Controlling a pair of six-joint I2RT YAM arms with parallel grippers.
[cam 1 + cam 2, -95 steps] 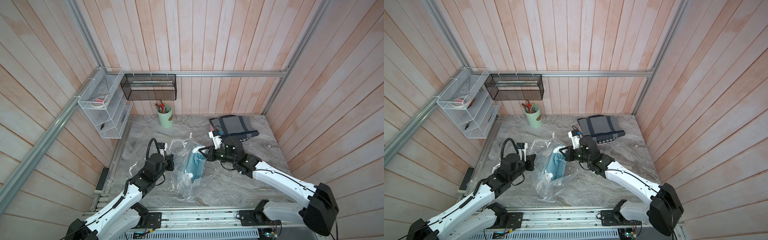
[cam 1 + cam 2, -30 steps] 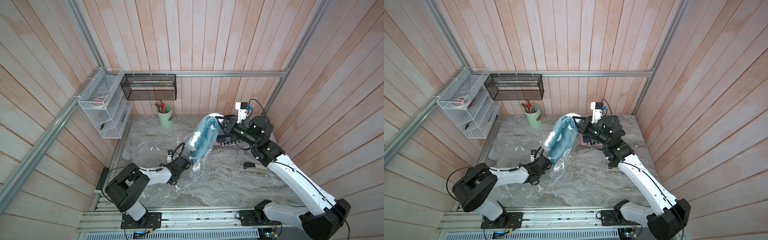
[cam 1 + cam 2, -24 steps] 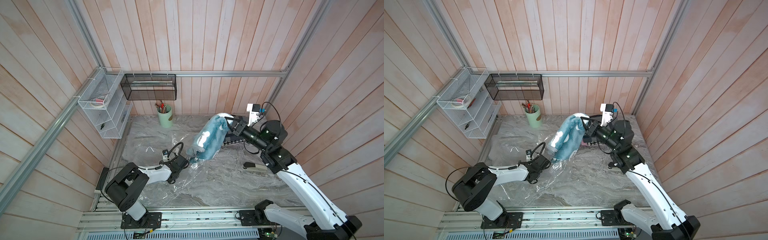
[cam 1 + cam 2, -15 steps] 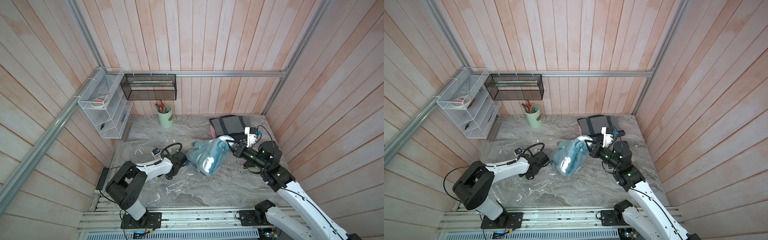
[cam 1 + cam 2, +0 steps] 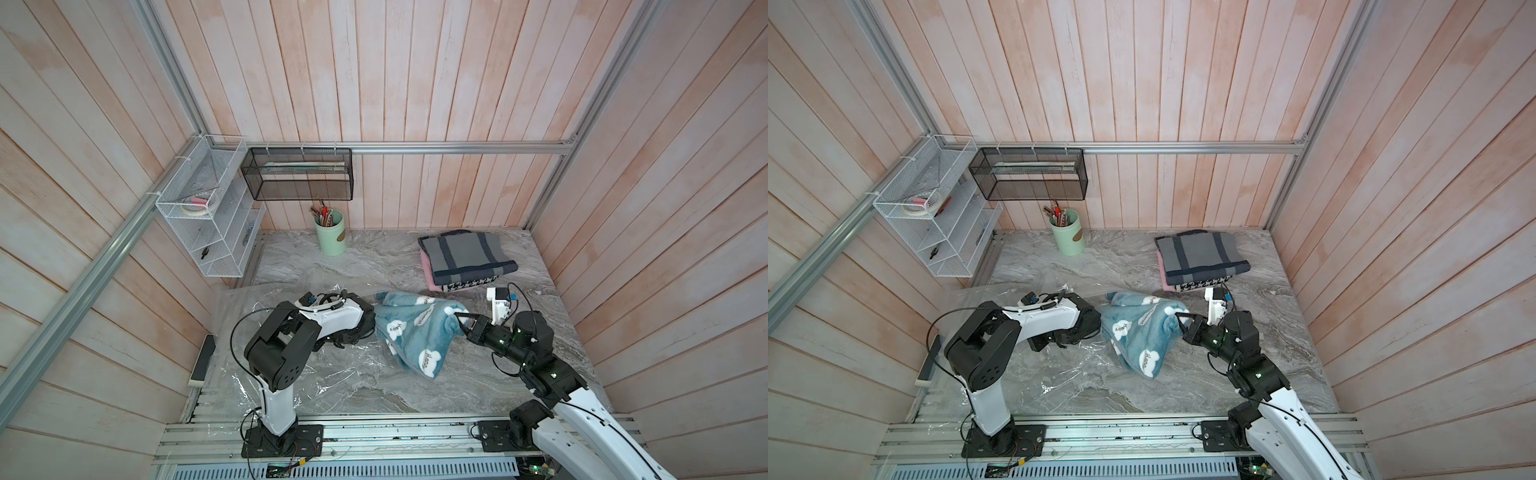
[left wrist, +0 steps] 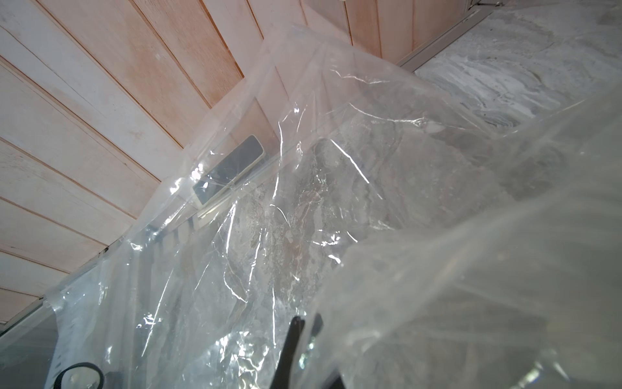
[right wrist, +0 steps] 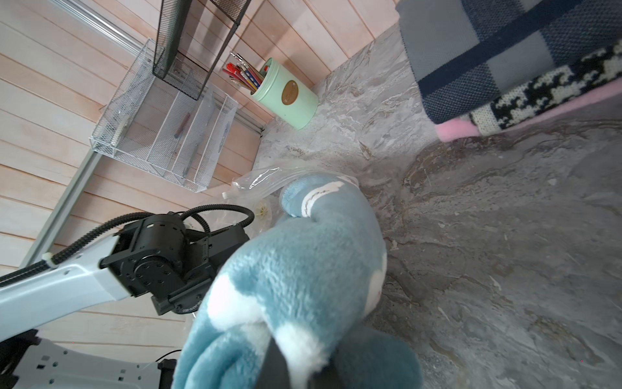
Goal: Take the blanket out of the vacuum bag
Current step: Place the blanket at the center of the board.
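1 blanket (image 5: pixel 411 332) clenched in right tool (image 5: pixel 459 318); 1 vacuum bag (image 6: pixel 336 185) clenched in left tool (image 6: pixel 304 333); 3 textiles (image 5: pixel 465 253) stacked.

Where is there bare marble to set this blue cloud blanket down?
Bare marble lies between the green pencil cup and the folded stack, and in front of the blanket toward the front rail. Crowded: the vacuum bag and left arm cover the left side.

Pencil cup (image 5: pixel 331 235); folded textile stack (image 5: pixel 465 257); wire rack (image 5: pixel 220 253).

The blanket (image 5: pixel 415 332) is blue with white clouds, the pen cup (image 5: pixel 331 239) mint green.
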